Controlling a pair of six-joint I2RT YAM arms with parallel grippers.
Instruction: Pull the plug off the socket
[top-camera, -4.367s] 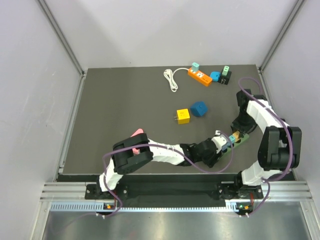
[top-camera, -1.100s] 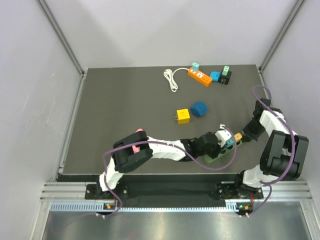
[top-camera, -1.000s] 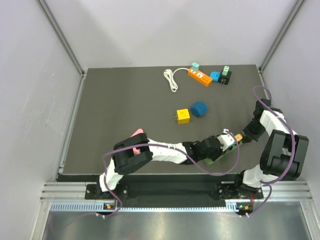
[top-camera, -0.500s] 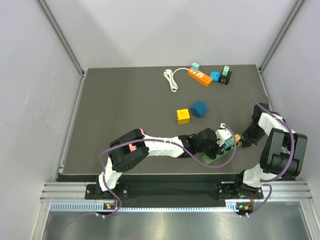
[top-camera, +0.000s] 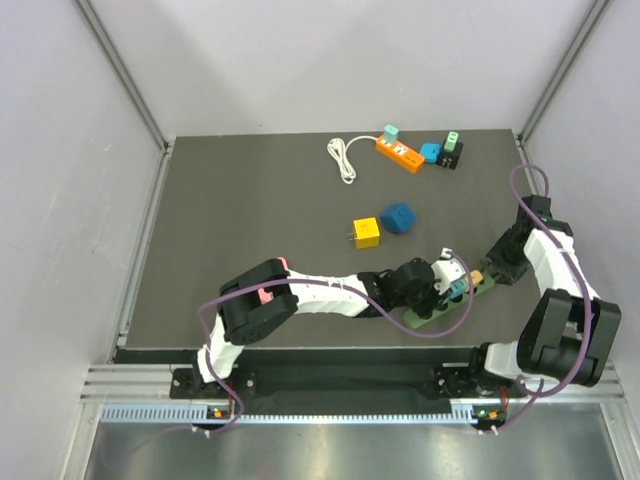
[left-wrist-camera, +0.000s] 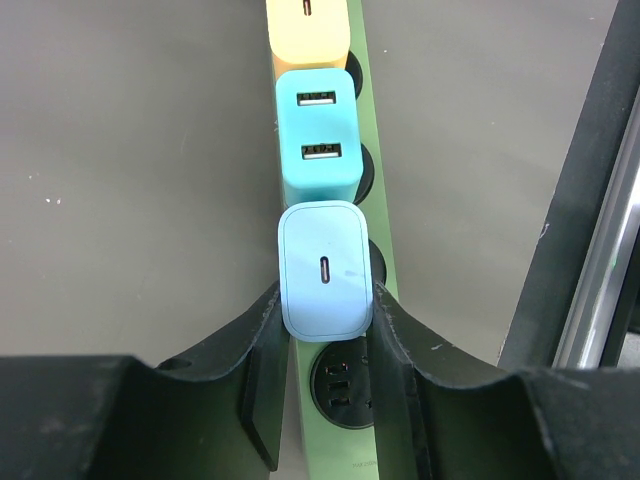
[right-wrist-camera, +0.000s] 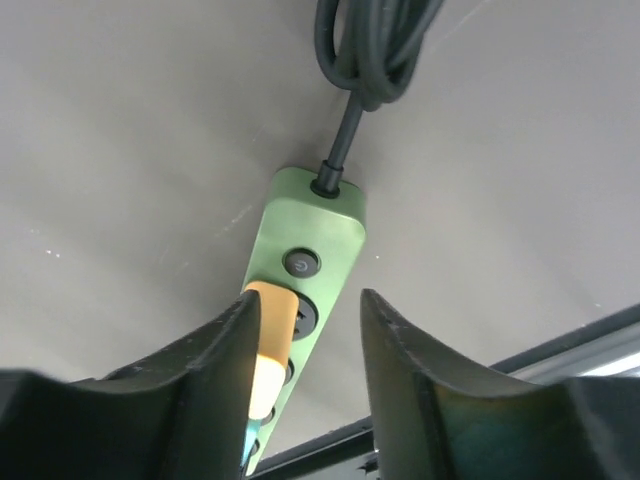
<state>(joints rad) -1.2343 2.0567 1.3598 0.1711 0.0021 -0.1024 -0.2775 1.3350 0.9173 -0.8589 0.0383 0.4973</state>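
Note:
A green power strip (left-wrist-camera: 304, 430) lies near the front right of the table and also shows from above (top-camera: 424, 319). In the left wrist view three plugs stand in a row on it: orange (left-wrist-camera: 308, 30), teal (left-wrist-camera: 318, 135) and light blue (left-wrist-camera: 324, 268). My left gripper (left-wrist-camera: 325, 300) is shut on the light blue plug's sides; one empty socket shows just below it. Whether its prongs are still seated is hidden. My right gripper (right-wrist-camera: 308, 300) is open above the strip's switch end (right-wrist-camera: 320, 235), its left finger beside the orange plug (right-wrist-camera: 268, 320).
The strip's dark cable (right-wrist-camera: 365, 50) coils off its end. At the back lie an orange power strip (top-camera: 400, 152) with a white cord (top-camera: 343, 158) and small adapters (top-camera: 452, 150). A yellow plug (top-camera: 366, 233) and a blue plug (top-camera: 398, 217) sit mid-table. The table's front edge is close.
My right gripper has gone from shut to open at the strip's switch end, and its arm has shifted slightly. My left gripper has closed on the light blue plug.

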